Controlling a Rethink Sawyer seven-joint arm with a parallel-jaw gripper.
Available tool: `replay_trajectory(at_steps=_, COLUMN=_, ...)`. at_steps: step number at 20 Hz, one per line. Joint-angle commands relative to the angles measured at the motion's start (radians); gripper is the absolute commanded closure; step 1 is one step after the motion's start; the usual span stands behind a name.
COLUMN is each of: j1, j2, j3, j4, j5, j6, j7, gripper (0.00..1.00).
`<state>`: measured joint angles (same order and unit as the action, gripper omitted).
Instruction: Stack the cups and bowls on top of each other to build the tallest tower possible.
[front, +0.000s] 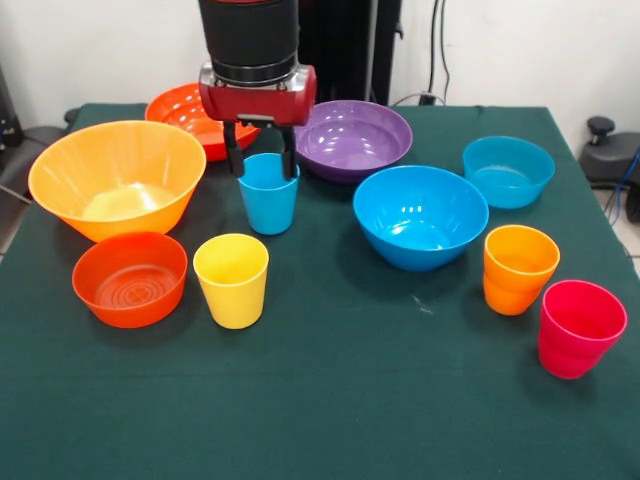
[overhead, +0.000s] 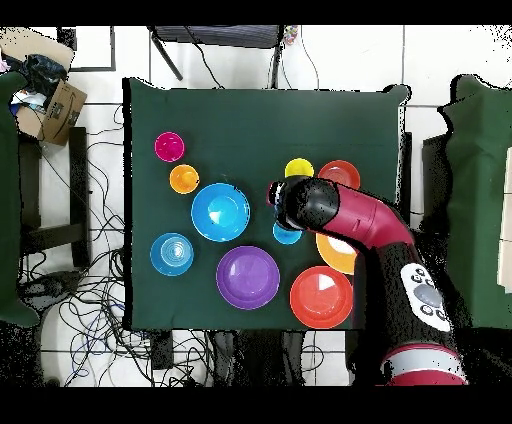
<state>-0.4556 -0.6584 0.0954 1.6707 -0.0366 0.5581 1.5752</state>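
Note:
My gripper (front: 264, 168) is down over the blue cup (front: 268, 200), one finger (front: 236, 152) against each side of its rim, and the cup's base rests on the cloth. A yellow cup (front: 232, 280) and a small red-orange bowl (front: 130, 279) stand in front of it. The large light orange bowl (front: 117, 176) is to its left, with the medium red-orange bowl (front: 185, 112) behind. To the right are the purple bowl (front: 354, 138), large blue bowl (front: 420, 215), small teal bowl (front: 508, 170), orange cup (front: 519, 268) and pinkish red cup (front: 581, 327). Nothing is stacked.
Everything stands on a green cloth (front: 330, 400) that covers the table. In the overhead view the arm (overhead: 370, 230) reaches across the light orange bowl (overhead: 335, 255) and hides part of the blue cup (overhead: 287, 237). Cables and a cardboard box (overhead: 55, 110) lie on the floor beside the table.

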Motion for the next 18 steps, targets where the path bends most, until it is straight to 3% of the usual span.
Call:
replay_trajectory(at_steps=1, j1=-0.002, j2=0.008, j3=0.069, j4=-0.084, j5=-0.074, j6=0.105, j7=-0.053, gripper=0.00)
replay_trajectory(at_steps=18, j1=0.004, j2=0.114, j3=0.113, j4=-0.135, j5=-0.066, j6=0.038, j7=-0.048, gripper=0.00)
